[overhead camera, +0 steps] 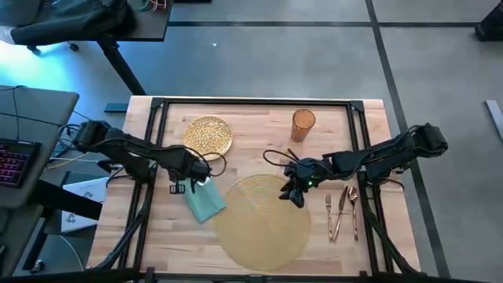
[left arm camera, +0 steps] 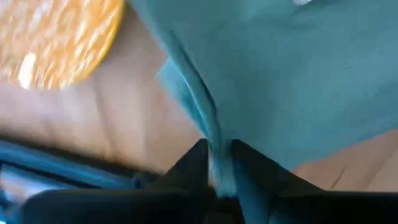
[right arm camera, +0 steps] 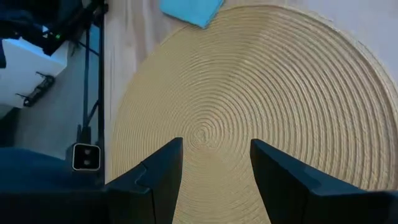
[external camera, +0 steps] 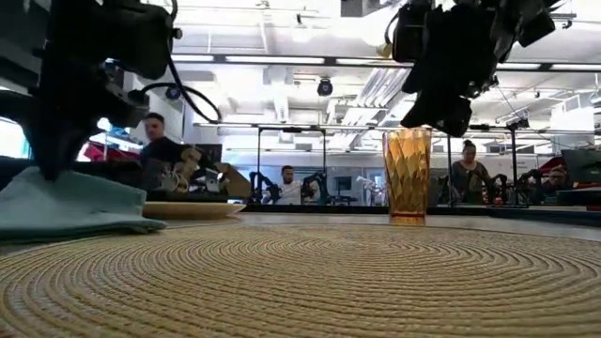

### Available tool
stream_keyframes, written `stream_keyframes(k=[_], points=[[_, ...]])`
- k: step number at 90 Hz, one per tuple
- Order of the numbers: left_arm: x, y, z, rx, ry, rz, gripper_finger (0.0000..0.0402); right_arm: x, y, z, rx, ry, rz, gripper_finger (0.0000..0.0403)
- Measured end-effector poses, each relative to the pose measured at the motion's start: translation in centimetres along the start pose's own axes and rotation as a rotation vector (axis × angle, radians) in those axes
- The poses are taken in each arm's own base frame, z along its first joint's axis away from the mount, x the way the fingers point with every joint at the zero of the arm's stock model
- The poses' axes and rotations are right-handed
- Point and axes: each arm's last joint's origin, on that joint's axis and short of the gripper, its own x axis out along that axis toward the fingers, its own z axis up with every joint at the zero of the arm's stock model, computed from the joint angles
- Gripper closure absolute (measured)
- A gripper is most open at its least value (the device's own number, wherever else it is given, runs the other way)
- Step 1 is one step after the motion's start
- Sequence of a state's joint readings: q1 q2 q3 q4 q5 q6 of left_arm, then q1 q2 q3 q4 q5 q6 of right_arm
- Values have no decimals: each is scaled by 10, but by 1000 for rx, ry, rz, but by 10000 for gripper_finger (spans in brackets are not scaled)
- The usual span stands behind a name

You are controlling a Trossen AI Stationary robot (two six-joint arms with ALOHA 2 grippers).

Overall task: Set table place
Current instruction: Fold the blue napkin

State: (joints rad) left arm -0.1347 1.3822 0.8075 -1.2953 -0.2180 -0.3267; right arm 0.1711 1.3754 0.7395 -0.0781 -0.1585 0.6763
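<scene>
Overhead, the left pincer (overhead camera: 191, 182) sits at the top corner of the teal napkin (overhead camera: 206, 201), which lies on the counter (overhead camera: 251, 126) just left of the woven placemat (overhead camera: 263, 224); only its wrist camera shows the fingers (left arm camera: 193, 165) clenched on a cloth fold. The right pincer (overhead camera: 292, 192) hovers over the placemat's upper right edge, fingers (right arm camera: 158, 168) spread and empty. The gold plate (overhead camera: 208, 135) and amber tumbler (overhead camera: 302, 124) stand behind; the cutlery (overhead camera: 342, 211) lies right of the placemat.
</scene>
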Motion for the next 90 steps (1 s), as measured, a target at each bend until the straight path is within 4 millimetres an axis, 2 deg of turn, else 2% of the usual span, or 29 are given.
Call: stream_keyframes(k=[10, 21, 39, 45, 50, 59, 67, 81, 90], points=[[-6, 6, -10, -199, 8, -33, 295, 0, 0, 0, 0, 0, -1, 231], [-10, 4, -11, -445, -53, -213, 284, 0, 0, 0, -1, 2, -3, 231], [9, -17, 20, -783, -217, -572, 308, 0, 0, 0, 1, 2, -4, 231], [17, -24, 30, -880, -242, -629, 324, 0, 0, 0, 1, 2, -5, 231], [23, -30, 34, -923, -241, -607, 339, 0, 0, 0, 1, 3, -5, 231], [33, -40, 37, -891, -225, -531, 370, 0, 0, 0, 1, 4, -6, 231], [33, -51, 38, -759, -234, -518, 394, 0, 0, -1, 1, 5, -4, 231], [24, -68, 23, -413, -190, -428, 398, 0, 0, -1, -1, 8, -4, 231], [20, -73, 10, -330, -139, -335, 401, 0, -1, -1, -2, 6, -6, 231]])
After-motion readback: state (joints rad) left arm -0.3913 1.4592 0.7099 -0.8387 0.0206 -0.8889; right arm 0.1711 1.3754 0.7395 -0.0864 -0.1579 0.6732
